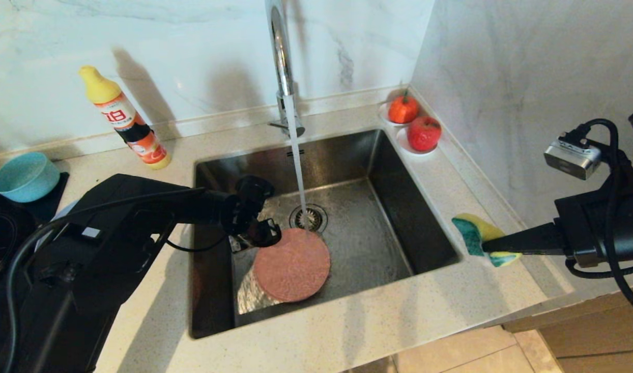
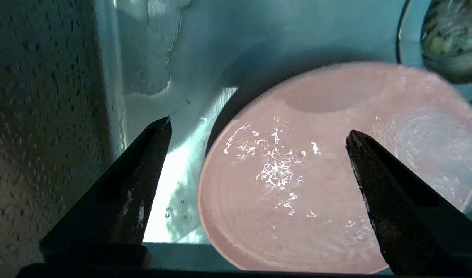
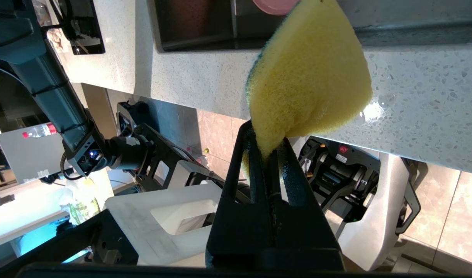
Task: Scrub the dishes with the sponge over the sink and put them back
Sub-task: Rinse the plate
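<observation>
Speckled worktop [image 1: 347, 331] wraps the steel sink [image 1: 399, 217], marble wall behind. Tap [image 1: 281, 57] runs water onto the plate's edge. Pink plate [image 1: 291, 265] lies flat on the sink floor, just beside the drain. My left hand [image 1: 255, 239] hovers over the plate's edge, fingers [image 2: 143, 170] spread wide, holding nothing. My right hand [image 1: 495, 243] sits above the worktop right of the sink, clamped on the yellow-green sponge [image 1: 479, 235]. Teal bowl [image 1: 25, 176] stands far left on the black hob, detergent bottle [image 1: 125, 119] near it.

Pink plate [image 1: 291, 265] flat in sink [image 1: 399, 171], yellow-green sponge [image 1: 482, 239] squeezed, teal bowl [image 1: 25, 176] upright
</observation>
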